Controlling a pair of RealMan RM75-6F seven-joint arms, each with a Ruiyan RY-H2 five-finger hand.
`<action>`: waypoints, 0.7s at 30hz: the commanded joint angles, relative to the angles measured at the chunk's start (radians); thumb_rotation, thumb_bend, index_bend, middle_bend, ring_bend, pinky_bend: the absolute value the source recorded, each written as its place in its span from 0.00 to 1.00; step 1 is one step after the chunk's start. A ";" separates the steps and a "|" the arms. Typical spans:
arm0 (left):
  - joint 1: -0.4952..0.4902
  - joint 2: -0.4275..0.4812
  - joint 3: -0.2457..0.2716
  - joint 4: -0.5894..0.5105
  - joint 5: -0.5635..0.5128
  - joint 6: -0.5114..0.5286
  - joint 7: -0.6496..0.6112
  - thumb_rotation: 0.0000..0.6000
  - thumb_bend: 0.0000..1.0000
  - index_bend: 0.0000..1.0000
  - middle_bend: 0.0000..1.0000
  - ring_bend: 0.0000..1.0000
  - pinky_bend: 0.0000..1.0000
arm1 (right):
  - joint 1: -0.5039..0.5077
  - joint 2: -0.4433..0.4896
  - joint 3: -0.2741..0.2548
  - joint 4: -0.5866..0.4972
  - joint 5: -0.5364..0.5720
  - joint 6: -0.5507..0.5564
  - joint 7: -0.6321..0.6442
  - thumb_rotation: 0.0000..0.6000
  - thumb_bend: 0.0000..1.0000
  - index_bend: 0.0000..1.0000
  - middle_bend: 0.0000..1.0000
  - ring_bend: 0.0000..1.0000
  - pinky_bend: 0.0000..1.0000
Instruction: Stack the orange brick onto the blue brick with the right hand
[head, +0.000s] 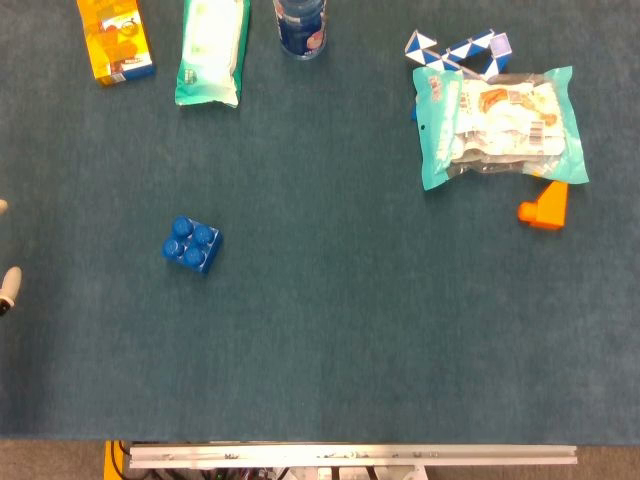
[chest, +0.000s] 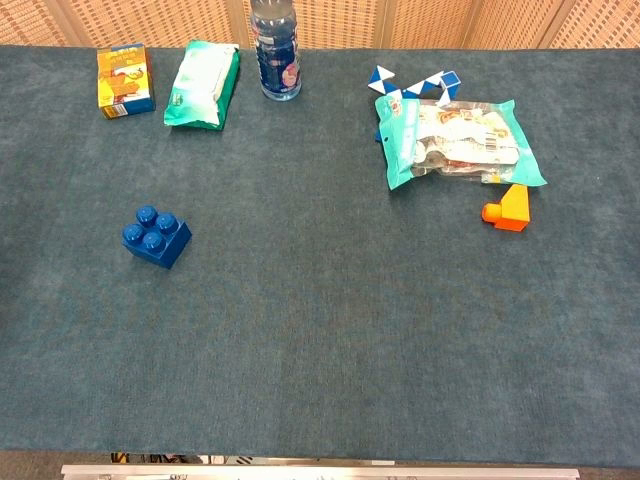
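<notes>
Unfortunately, the right hand was out of view, so its state could not be told. It would best grasp the orange brick (head: 545, 207) from the side away from the snack bag (head: 500, 125), then carry it to the blue brick (head: 191, 244).

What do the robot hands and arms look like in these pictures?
Almost nothing shows. In the head view, only two small pale, rounded tips of the left robot hand reach in at the left edge, one with a dark end. No arm, cable or marking is visible. The right robot hand is out of view.
</notes>
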 joint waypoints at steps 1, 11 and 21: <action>0.000 0.001 0.001 0.001 0.001 -0.001 0.000 1.00 0.31 0.23 0.14 0.10 0.15 | 0.000 0.000 0.001 0.000 -0.001 0.002 0.001 1.00 0.15 0.11 0.32 0.15 0.23; -0.025 0.026 0.025 0.013 0.037 -0.052 -0.043 1.00 0.29 0.23 0.14 0.10 0.15 | 0.008 0.019 0.017 -0.019 -0.008 0.015 -0.002 1.00 0.15 0.11 0.32 0.15 0.23; -0.191 0.065 0.063 0.120 0.183 -0.254 -0.195 1.00 0.27 0.19 0.14 0.10 0.13 | 0.026 0.035 0.031 -0.051 0.003 0.000 -0.033 1.00 0.15 0.11 0.32 0.15 0.23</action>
